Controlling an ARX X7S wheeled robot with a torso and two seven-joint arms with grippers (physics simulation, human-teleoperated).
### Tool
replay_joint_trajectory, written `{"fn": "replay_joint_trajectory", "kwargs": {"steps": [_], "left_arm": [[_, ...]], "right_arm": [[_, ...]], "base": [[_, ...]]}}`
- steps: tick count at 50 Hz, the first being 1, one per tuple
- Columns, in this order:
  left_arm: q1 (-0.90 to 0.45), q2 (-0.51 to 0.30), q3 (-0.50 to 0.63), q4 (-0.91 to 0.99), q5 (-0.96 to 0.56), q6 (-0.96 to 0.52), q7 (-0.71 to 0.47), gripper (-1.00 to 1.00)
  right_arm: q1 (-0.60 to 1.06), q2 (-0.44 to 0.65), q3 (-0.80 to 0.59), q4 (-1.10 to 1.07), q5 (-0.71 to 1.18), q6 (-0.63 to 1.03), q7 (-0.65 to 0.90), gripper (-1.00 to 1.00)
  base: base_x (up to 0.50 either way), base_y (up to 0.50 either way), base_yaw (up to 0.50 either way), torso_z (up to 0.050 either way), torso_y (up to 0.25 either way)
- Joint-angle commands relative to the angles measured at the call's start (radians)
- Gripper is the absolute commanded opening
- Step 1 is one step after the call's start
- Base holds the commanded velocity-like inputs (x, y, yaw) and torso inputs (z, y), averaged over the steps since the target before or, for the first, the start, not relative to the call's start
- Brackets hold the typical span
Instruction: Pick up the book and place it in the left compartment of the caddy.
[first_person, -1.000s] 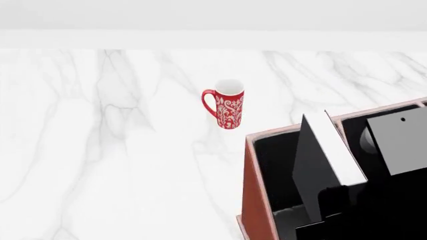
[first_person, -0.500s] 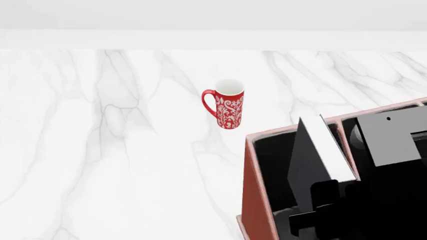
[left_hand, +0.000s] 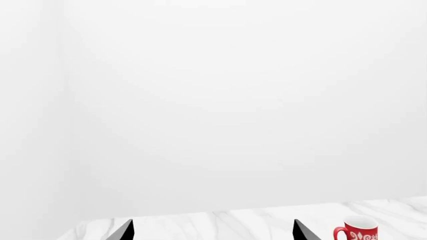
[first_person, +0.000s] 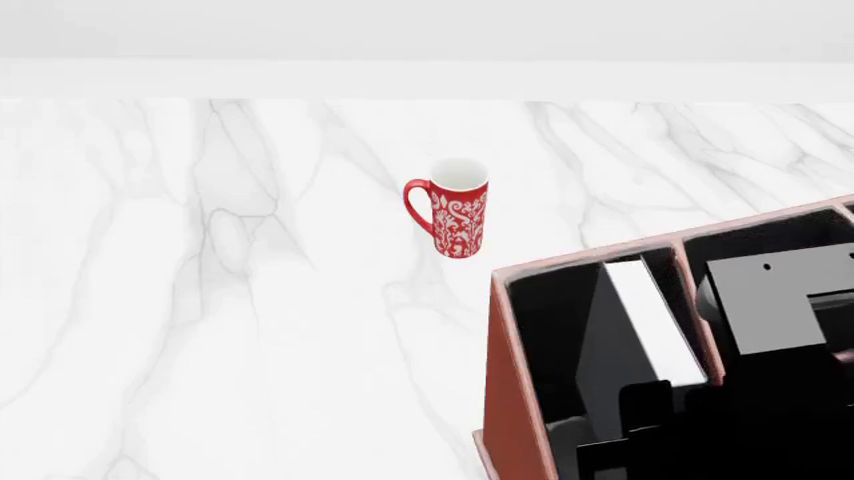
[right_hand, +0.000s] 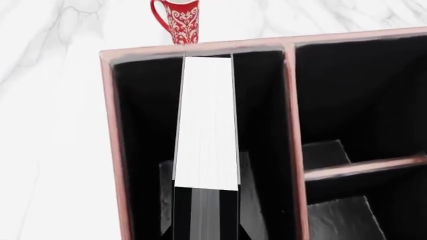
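Book (first_person: 651, 320) is seen standing on edge inside the caddy's (first_person: 514, 380) left compartment (first_person: 554, 340) in the head view, red mug (first_person: 454, 220) well apart. Right wrist: it's apparently pinched by the right gripper (right_hand: 205, 220); tipping is risked if released crooked. Left gripper (left_hand: 210, 232) is spread, empty.

Pretty clearly a rendered scene, not a real room, dressed up like a kitchen or home counter. The white marble tabletop (first_person: 200, 300) with grey veining fills most of the head view, and behind it there's just a blank white wall (left_hand: 213, 100) with zero detail. A red patterned mug (first_person: 454, 220) and a reddish-brown caddy (first_person: 514, 400) with a black interior give the only homey touch.
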Motion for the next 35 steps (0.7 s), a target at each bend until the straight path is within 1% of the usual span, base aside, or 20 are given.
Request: {"fn": "replay_joint_trajectory", "kwargs": {"steps": [1,8,19,35], "left_arm": [[0.005,-0.004,-0.002,0.004,-0.005,0.003,-0.002,1.0],[0.006,-0.006,-0.001,0.004,-0.006,0.006,-0.004,1.0],[0.006,-0.008,0.001,0.003,-0.007,0.01,-0.007,1.0],[0.01,-0.014,-0.001,0.006,-0.013,0.013,-0.011,1.0]], "right_arm": [[-0.012,0.002,0.011,-0.002,-0.061,-0.016,-0.035,-1.0],[-0.03,0.008,0.011,-0.003,-0.071,-0.029,-0.044,-1.0],[-0.053,0.004,-0.007,0.009,-0.137,-0.06,-0.082,-1.0],[-0.086,-0.024,-0.044,0.038,-0.225,-0.11,-0.147,-1.0]], "base": [[0.0,0.0,0.0,0.0,0.0],[0.0,0.0,0.0,0.0,0.001],[0.0,0.0,0.0,0.001,0.001],[0.0,0.0,0.0,0.0,0.001]]}}
